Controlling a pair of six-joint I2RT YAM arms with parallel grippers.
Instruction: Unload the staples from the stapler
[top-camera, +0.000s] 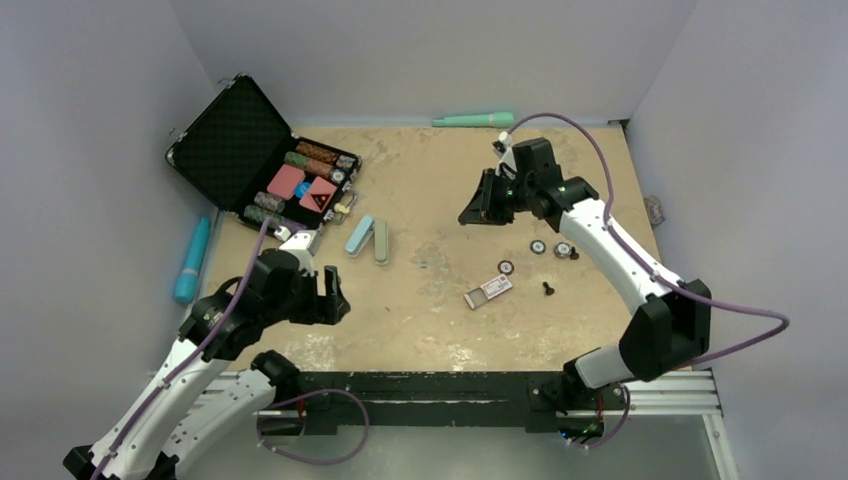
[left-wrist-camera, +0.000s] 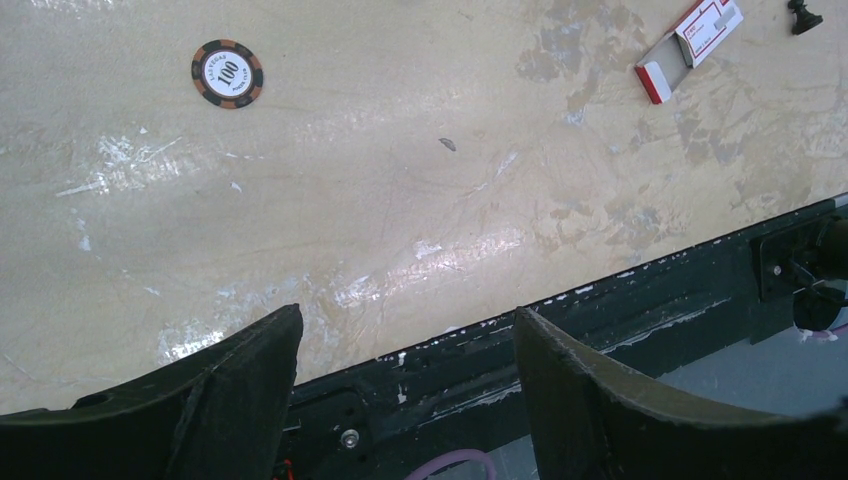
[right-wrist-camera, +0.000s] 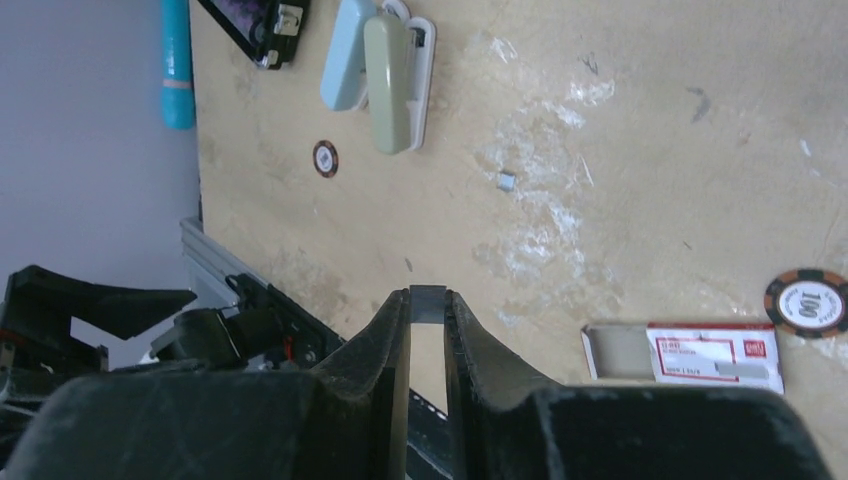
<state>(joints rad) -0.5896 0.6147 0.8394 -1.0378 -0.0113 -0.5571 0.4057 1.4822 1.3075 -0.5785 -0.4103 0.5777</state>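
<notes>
Two staplers lie side by side left of centre: a light blue one (top-camera: 359, 236) (right-wrist-camera: 347, 52) and a green one (top-camera: 381, 241) (right-wrist-camera: 388, 82) on a white base. My right gripper (top-camera: 472, 214) (right-wrist-camera: 427, 302) hovers above the table's middle, shut on a small grey strip of staples (right-wrist-camera: 427, 305) pinched between its fingertips. A red-and-white staple box (top-camera: 488, 290) (right-wrist-camera: 690, 352) (left-wrist-camera: 690, 35) lies slid open on the table. A small loose staple piece (right-wrist-camera: 506, 180) lies near the staplers. My left gripper (top-camera: 335, 296) (left-wrist-camera: 405, 330) is open and empty over the table's near edge.
An open black case (top-camera: 240, 150) of poker chips and cards sits at the back left. Loose chips (top-camera: 538, 247) (left-wrist-camera: 227, 73) (right-wrist-camera: 806, 302) and a black screw (top-camera: 548, 288) lie about. A teal tube (top-camera: 192, 260) lies off the left edge, a green marker (top-camera: 473, 120) at the back.
</notes>
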